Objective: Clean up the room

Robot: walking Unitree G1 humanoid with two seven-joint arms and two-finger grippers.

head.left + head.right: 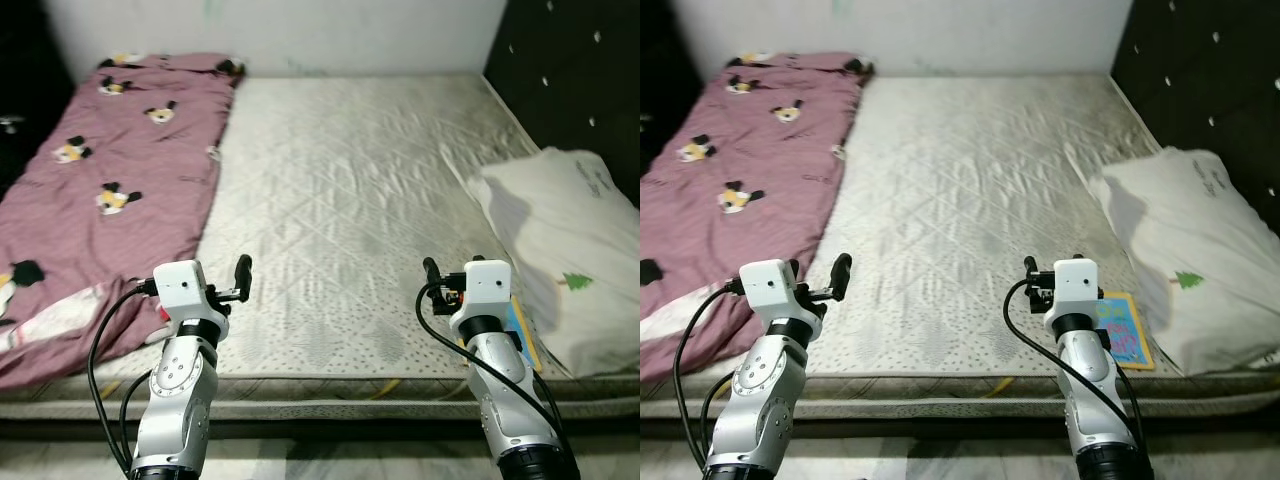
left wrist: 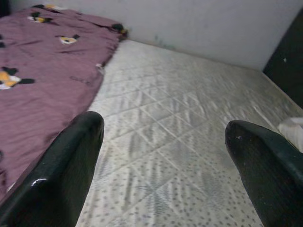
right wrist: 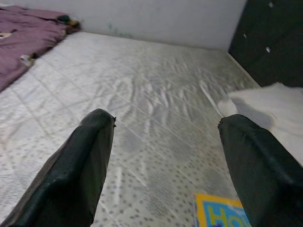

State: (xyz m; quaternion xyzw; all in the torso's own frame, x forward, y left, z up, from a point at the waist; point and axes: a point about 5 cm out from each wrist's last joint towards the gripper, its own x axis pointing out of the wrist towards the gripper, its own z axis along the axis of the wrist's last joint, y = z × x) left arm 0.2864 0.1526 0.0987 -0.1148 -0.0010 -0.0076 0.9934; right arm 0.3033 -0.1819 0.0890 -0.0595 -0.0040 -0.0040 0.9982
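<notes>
A purple blanket (image 1: 110, 180) printed with cartoon figures lies rumpled along the left side of a bare quilted mattress (image 1: 350, 180). A white pillow (image 1: 565, 240) rests at the right edge. A blue and yellow book (image 1: 1121, 331) lies flat beside the pillow, near the mattress's front edge. My left gripper (image 1: 240, 280) hovers open over the front of the mattress, just right of the blanket's edge. My right gripper (image 1: 430, 272) is open too, holding nothing, just left of the book (image 3: 215, 213).
A black padded headboard (image 1: 570, 70) runs along the right side. A pale wall (image 1: 280, 30) closes the far end. The mattress's front edge (image 1: 330, 390) lies right below my arms, with a strip of floor (image 1: 330, 450) under it.
</notes>
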